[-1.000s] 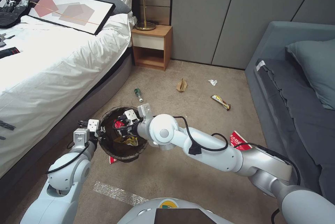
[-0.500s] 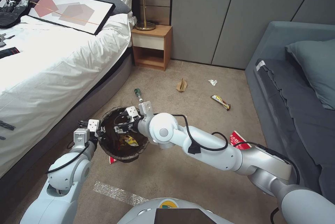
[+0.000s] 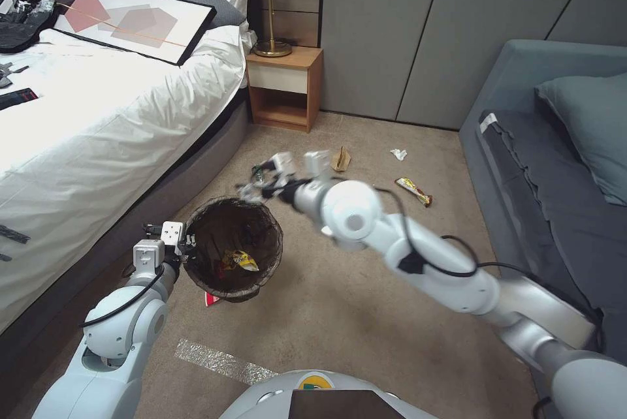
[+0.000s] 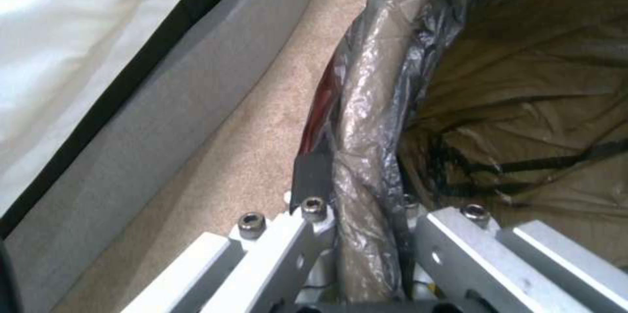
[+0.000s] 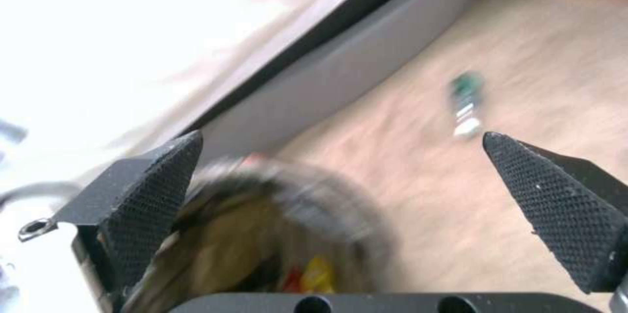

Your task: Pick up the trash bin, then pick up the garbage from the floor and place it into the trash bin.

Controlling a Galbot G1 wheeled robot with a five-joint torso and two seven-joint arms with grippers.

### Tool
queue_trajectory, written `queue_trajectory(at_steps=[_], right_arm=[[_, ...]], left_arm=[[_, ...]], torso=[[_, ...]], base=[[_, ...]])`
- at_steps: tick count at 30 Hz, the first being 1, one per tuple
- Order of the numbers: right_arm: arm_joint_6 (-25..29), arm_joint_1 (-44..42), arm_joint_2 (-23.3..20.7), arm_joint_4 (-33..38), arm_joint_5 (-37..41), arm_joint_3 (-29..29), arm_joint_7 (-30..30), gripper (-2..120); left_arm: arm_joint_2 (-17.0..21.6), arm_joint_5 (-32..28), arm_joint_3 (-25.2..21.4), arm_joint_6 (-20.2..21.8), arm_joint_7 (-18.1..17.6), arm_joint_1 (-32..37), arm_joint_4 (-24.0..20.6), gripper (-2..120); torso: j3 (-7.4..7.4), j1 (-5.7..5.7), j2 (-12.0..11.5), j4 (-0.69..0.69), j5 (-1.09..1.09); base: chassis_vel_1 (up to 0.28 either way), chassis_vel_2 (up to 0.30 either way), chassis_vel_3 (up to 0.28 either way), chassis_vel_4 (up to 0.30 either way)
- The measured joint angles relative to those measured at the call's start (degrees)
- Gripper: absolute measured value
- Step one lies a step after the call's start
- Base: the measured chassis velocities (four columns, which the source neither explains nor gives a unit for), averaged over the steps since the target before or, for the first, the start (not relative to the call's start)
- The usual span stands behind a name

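Head view: the trash bin (image 3: 233,248) is partly covering a red packet (image 3: 211,299) on the floor (image 3: 339,321). The right hand (image 3: 261,185) is blurred there. Left hand (image 3: 184,244), closed on the near-left rim of the bin, holds it beside the bed (image 3: 98,119); the left wrist view shows its fingers (image 4: 314,215) clamping the bag-lined rim (image 4: 366,121). A yellow wrapper (image 3: 243,260) lies inside. Right hand, empty with fingers (image 5: 150,195) spread wide, hangs above the bin's far rim, near the small bottle (image 3: 258,171). Farther off lie a brown paper bag (image 3: 339,159), a white tissue (image 3: 398,154) and a snack-bar wrapper (image 3: 413,190).
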Motion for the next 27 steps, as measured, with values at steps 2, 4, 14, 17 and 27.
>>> queue_trajectory(at_steps=[2,4,14,17,27], right_arm=[[1.5,-4.1,-6.2,3.5,-4.7,7.7,-2.5,100],[2.2,-6.0,-7.9,4.0,-7.8,10.0,-3.8,100],[8.5,-34.6,-9.4,4.7,-34.3,41.7,-14.4,100],[12.0,-40.8,-7.6,4.0,-43.6,47.3,-18.4,100],[30.3,-60.1,9.0,1.3,-70.4,61.8,-29.7,100]], left_arm=[[-0.1,0.0,0.0,0.0,0.0,0.0,-0.3,0],[-0.1,0.0,0.0,0.0,0.1,0.0,-0.4,0],[-0.8,0.1,0.5,0.0,0.6,0.2,-0.6,0],[-0.9,0.1,0.6,0.0,0.7,0.3,-0.6,0],[-1.4,0.3,0.6,-0.6,1.8,0.5,-0.8,0]], torso=[[0.00,0.00,0.0,0.01,0.01],[0.00,0.00,0.0,0.01,0.01],[-0.01,0.00,0.0,0.00,0.04],[-0.01,0.00,0.0,-0.01,-0.05],[-0.01,0.00,0.0,0.01,-0.01]], base=[[0.000,0.000,0.000,0.000],[0.000,0.000,0.000,0.000],[0.000,0.000,0.000,0.000],[0.000,0.000,0.000,0.000],[0.000,0.000,0.000,0.000]])
